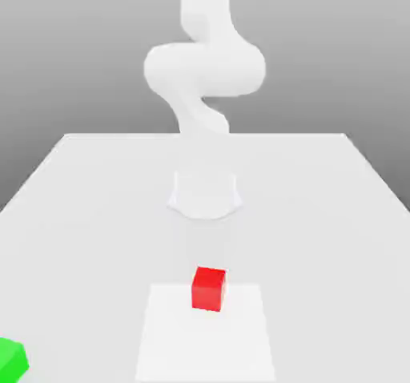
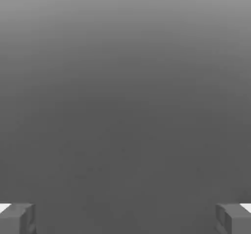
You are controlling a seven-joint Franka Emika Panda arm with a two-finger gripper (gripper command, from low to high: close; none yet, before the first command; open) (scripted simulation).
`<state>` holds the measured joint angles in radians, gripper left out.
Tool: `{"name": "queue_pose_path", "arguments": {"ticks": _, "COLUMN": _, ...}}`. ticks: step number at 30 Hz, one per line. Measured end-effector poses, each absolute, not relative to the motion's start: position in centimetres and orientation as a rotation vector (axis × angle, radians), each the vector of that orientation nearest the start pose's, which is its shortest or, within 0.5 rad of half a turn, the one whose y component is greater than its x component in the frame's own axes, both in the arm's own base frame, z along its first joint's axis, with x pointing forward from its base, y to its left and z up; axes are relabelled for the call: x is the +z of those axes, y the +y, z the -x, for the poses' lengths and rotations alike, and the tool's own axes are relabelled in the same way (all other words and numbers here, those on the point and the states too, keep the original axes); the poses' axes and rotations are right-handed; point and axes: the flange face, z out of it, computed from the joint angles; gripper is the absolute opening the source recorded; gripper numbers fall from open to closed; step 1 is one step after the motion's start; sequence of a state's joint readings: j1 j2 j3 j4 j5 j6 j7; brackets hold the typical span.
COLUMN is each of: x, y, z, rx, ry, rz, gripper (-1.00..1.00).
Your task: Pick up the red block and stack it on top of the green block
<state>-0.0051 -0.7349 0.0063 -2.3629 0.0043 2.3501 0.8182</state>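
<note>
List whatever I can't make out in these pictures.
- Green block: in the exterior view, the left and bottom picture edges cut it off.
- Red block: in the exterior view, its own body hides its underside and far faces.
- Robot arm: in the exterior view, the top picture edge cuts off its upper part.
- Gripper: in the hand view, the bottom edge crops both fingers.

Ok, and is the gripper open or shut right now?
Open: in the hand view the gripper's two fingers stand wide apart, with nothing between them.
</note>
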Motion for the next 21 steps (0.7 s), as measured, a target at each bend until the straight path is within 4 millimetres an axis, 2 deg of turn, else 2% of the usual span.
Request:
{"name": "queue_pose_path", "arguments": {"ticks": 4, "x": 56.2, "y": 0.3, "z": -41.0, "rx": -0.753, "ry": 1.165, "rz": 2.555, "gripper": 0.0}}
{"name": "queue_pose_path", "arguments": {"ticks": 6, "x": 51.2, "y": 0.4, "z": -41.9, "rx": -0.661, "ry": 1.209, "rz": 2.589, "gripper": 0.0}}
{"name": "queue_pose_path", "arguments": {"ticks": 9, "x": 43.7, "y": 0.5, "z": -42.1, "rx": -0.517, "ry": 1.277, "rz": 2.637, "gripper": 0.0}}
{"name": "queue_pose_path", "arguments": {"ticks": 13, "x": 33.6, "y": 0.6, "z": -40.3, "rx": -0.309, "ry": 1.372, "rz": 2.695, "gripper": 0.0}}
{"name": "queue_pose_path", "arguments": {"ticks": 17, "x": 23.3, "y": 0.7, "z": -35.9, "rx": -0.074, "ry": 1.474, "rz": 2.746, "gripper": 0.0}}
{"name": "queue_pose_path", "arguments": {"ticks": 19, "x": 19.8, "y": 0.6, "z": -34.8, "rx": -0.019, "ry": 1.498, "rz": 2.755, "gripper": 0.0}}
{"name": "queue_pose_path", "arguments": {"ticks": 21, "x": 17.7, "y": 0.6, "z": -34.5, "rx": -0.005, "ry": 1.504, "rz": 2.757, "gripper": 0.0}}
